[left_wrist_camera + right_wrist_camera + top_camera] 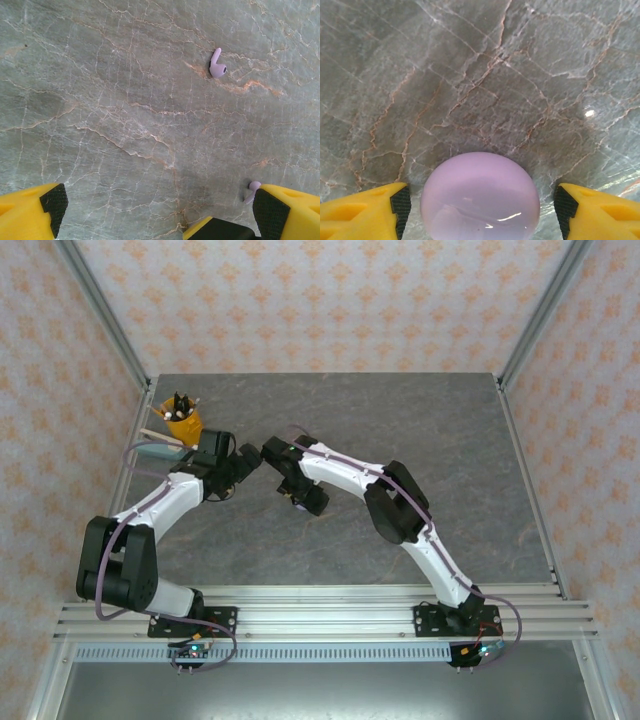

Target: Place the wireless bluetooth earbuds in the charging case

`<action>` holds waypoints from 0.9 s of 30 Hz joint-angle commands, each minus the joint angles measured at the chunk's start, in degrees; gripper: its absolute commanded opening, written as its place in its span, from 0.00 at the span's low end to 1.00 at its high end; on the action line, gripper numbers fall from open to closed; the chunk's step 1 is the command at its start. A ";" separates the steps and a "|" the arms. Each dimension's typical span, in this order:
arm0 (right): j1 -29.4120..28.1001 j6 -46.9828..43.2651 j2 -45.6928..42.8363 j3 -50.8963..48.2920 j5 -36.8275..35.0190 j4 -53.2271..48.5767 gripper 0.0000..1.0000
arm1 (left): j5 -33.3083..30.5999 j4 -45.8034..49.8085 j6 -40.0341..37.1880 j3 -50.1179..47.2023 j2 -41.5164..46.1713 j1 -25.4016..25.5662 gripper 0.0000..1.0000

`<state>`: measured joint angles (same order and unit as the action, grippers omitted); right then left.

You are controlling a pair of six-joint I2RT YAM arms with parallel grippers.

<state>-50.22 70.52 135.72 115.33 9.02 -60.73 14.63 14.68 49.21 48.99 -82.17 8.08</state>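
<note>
Orange-patterned wallpaper (320,300) on three sides, and a grey veined table (430,420) below us. From overhead we see the left arm (165,502) and right arm (400,502) both folded in towards the table's left half. The left gripper (243,464) and right gripper (303,498) are almost nose to nose, near a yellow cup (183,423) of pens in the far-left corner. Up here the arms cover the patch of table beneath the grippers, so we go to the wrists.

On the right wrist camera a round lilac case (480,197) sits between the yellow fingers. A strip of table shows on each side, so the jaws are spread and grasping nothing. The frame cuts off the case's near edge.

On the left wrist camera one lilac bud (217,64) lies in the open ahead. A second bud (253,188) is half tucked behind the right-hand pad (270,216). Those fingers stand wide apart and empty. The yellow-and-black shape (215,231) at the bottom edge is a finger of the right gripper.
</note>
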 commanded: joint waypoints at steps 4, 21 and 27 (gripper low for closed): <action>0.57 -7.33 -0.16 -1.58 0.17 -1.80 0.72 | 1.40 -2.17 1.03 -1.53 -0.11 -0.69 0.98; 0.65 -29.71 -7.51 -8.92 -3.69 -5.84 0.65 | 3.17 -2.80 1.22 -1.80 -0.80 -0.69 0.98; 1.85 -28.09 -11.96 -9.71 -5.05 -6.68 0.74 | 3.74 -3.41 2.11 -1.89 -1.06 -0.63 0.98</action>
<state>-49.43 42.76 128.31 106.32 6.96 -64.27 17.80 12.34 50.11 47.51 -82.67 8.08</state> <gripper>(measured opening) 0.740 0.979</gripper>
